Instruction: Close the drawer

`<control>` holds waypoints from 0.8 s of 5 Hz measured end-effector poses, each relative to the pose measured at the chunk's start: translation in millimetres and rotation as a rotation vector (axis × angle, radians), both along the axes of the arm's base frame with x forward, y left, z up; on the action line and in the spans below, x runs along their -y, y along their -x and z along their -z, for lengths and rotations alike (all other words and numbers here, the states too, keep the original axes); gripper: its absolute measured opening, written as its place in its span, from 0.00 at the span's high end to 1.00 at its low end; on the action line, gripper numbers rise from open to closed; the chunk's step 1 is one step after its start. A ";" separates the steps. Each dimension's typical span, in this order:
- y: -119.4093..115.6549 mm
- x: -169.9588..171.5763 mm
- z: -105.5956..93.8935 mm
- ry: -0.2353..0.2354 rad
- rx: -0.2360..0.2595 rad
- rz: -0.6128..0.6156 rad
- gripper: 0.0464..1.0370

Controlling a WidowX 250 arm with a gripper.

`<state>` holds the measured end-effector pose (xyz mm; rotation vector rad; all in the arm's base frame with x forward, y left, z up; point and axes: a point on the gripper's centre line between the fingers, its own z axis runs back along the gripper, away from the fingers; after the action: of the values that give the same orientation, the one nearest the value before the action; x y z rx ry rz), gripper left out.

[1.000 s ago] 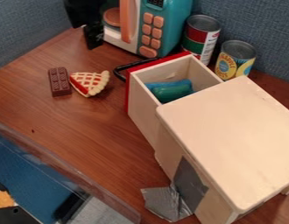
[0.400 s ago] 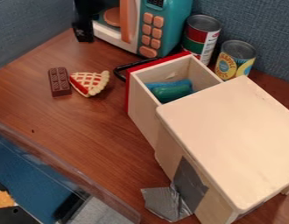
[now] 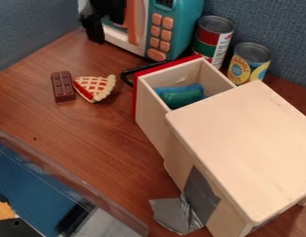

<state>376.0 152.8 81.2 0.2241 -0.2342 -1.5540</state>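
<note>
Arm (image 3: 110, 8) shifted R in view.
Drawer (image 3: 150, 118) open, blue/green item (image 3: 183, 97) inside; gripper (image 3: 93, 28) hangs top L, wide/narrow can't tell.

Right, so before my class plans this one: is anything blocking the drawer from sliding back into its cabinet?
Nothing visible blocks it. The drawer meets the wooden cabinet directly. The blue and green contents seem to sit below its rim, so they should ride in with it.
</note>
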 end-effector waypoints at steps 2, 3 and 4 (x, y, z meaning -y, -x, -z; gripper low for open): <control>-3.9 10.8 13.6 -0.014 -0.049 0.093 0.04; -3.7 21.2 24.8 -0.019 -0.060 0.113 0.04; -0.7 32.5 43.2 -0.019 -0.075 0.139 0.04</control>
<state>376.7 120.3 38.0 0.1671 -0.1794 -1.6994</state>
